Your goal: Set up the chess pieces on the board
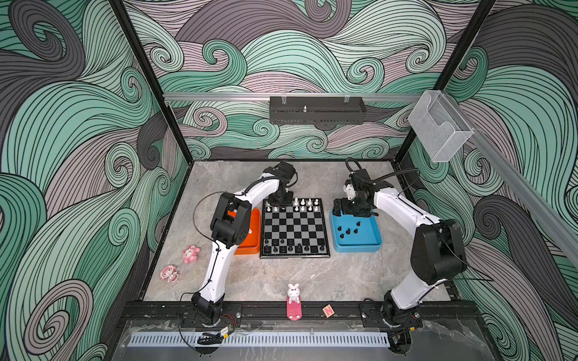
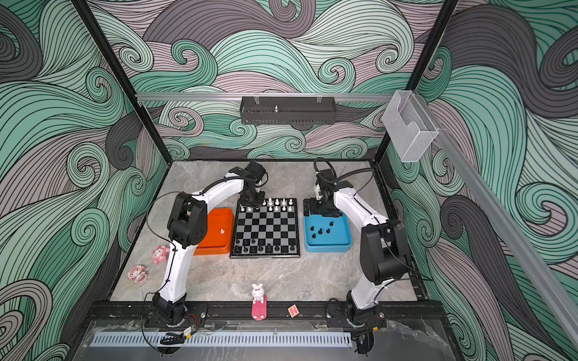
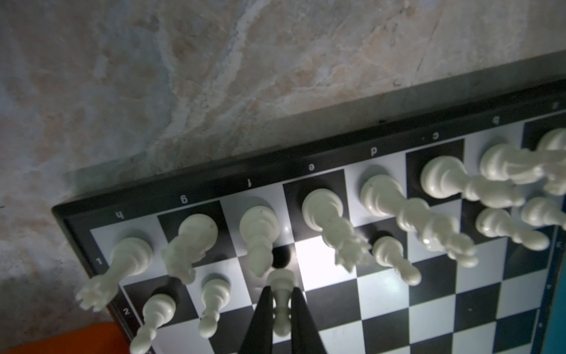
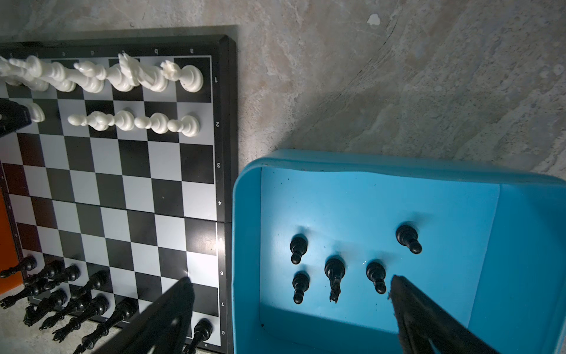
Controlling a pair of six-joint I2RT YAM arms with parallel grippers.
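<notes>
**Inspector:** Left arm, please.

**Assessor:** The left gripper [image 3: 281, 318] is clamped on a white pawn [image 3: 281, 291]. It holds the pawn upright just over the chessboard [image 1: 295, 228] at the second rank, next to the two pawns standing toward the h file.

**Inspector:** White's side overall?

**Assessor:** The back rank looks complete. The pawn rank is mostly filled, with open squares near the held pawn. A spare white pawn [image 2: 222, 231] stands in the orange tray [image 2: 215, 248].

**Inspector:** And black?

**Assessor:** The right gripper [image 4: 289, 282] is spread wide and empty above the blue tray [image 4: 367, 159]. Five black pieces [image 4: 375, 272] stand in the tray: four pawns and what appears to be a knight. Black's two rows at the near edge are partly filled, with gaps.

**Inspector:** Progress?

**Assessor:** In my judgement it is well past halfway. What is left is this pawn, the spare one and the five black pieces.
</notes>
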